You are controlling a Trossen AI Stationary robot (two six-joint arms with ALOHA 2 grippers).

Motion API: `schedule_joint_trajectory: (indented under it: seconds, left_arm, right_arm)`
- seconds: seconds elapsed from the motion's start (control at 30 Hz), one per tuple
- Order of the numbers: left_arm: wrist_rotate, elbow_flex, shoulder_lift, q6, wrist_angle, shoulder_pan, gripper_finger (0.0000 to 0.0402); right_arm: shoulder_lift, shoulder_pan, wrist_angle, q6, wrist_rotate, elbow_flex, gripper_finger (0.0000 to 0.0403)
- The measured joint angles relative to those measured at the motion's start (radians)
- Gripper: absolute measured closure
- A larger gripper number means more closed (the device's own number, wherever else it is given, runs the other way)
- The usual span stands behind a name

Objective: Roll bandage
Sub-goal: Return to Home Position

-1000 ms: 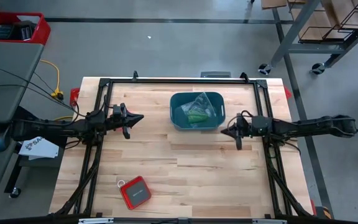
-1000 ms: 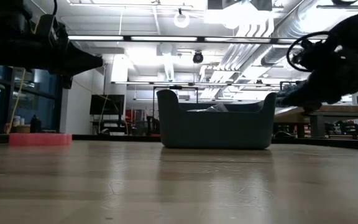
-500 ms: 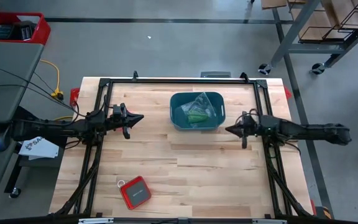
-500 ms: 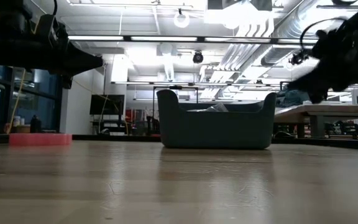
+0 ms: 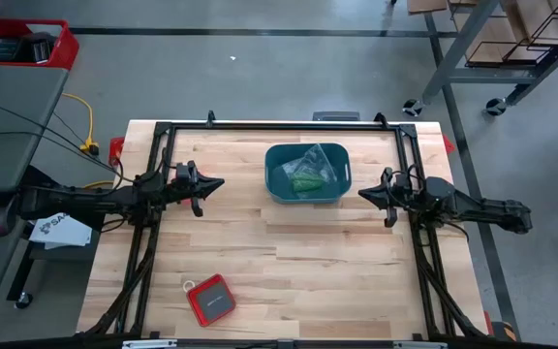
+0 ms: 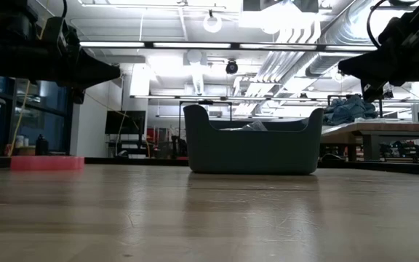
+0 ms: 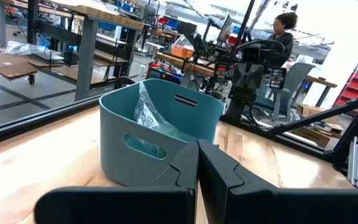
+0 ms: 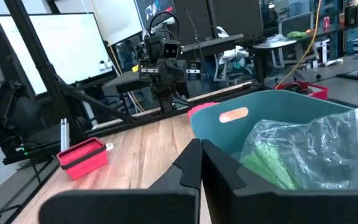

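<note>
Green bandage lies in the clear zip bag inside the teal bin, which we see toward 12 o'clock on the wooden table. At the bin's 9 o'clock hangs the left gripper, at its 3 o'clock the right gripper, both with jaws pressed together, holding nothing.

bandage veiled by zip bag, hidden in low view

bandage | bright green fabric | lying inside clear bag (in teal bin)
</note>
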Motion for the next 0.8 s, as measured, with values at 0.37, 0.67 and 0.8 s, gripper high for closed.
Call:
schedule_joint_trajectory:
  seconds: [0.37,0.67,0.8]
  left_arm:
    - [0.000,0.000,0.002,0.000,-0.021,0.000,0.0398]
    - [0.000,0.000,0.000,0.000,-0.027,0.000,0.0398]
    - [0.000,0.000,-0.071,0.000,-0.082,-0.001,0.0398]
  right_arm:
    - [0.000,0.000,-0.029,0.000,0.000,0.000,0.0402]
    - [0.000,0.000,-0.029,0.000,0.000,0.000,0.0402]
    - [0.000,0.000,-0.030,0.000,0.000,0.000,0.0402]
